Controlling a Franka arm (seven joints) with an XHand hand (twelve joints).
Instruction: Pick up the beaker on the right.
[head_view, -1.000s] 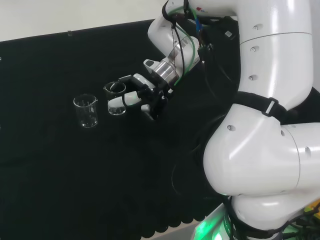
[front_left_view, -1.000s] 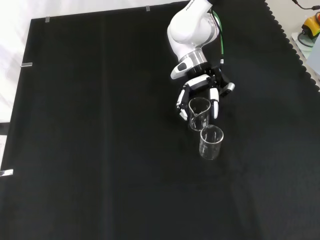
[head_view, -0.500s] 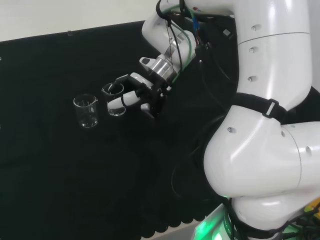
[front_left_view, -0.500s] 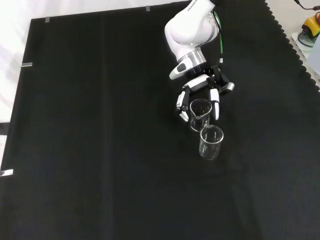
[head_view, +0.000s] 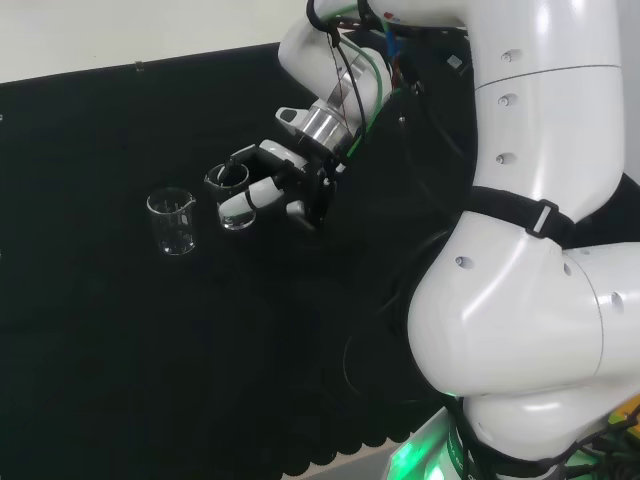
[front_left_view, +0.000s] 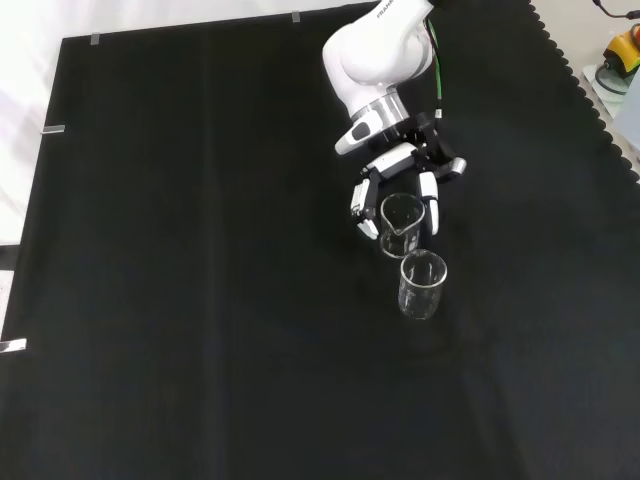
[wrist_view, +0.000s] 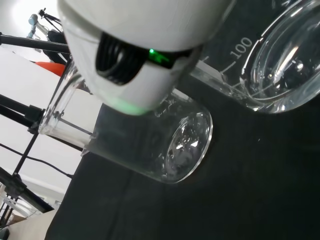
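In the front view, the second beaker (front_left_view: 422, 284) stands just below the hand (front_left_view: 400, 180) and the beaker (front_left_view: 401, 224) it encloses, blocking that way. Bare black cloth (front_left_view: 200, 300) lies open on both sides.

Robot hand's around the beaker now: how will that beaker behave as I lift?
The held beaker looks like clear glass, so probably slick against the robot hand and fragile. It appears empty, so likely light. The other beaker stands close by; a swing might knock it over.
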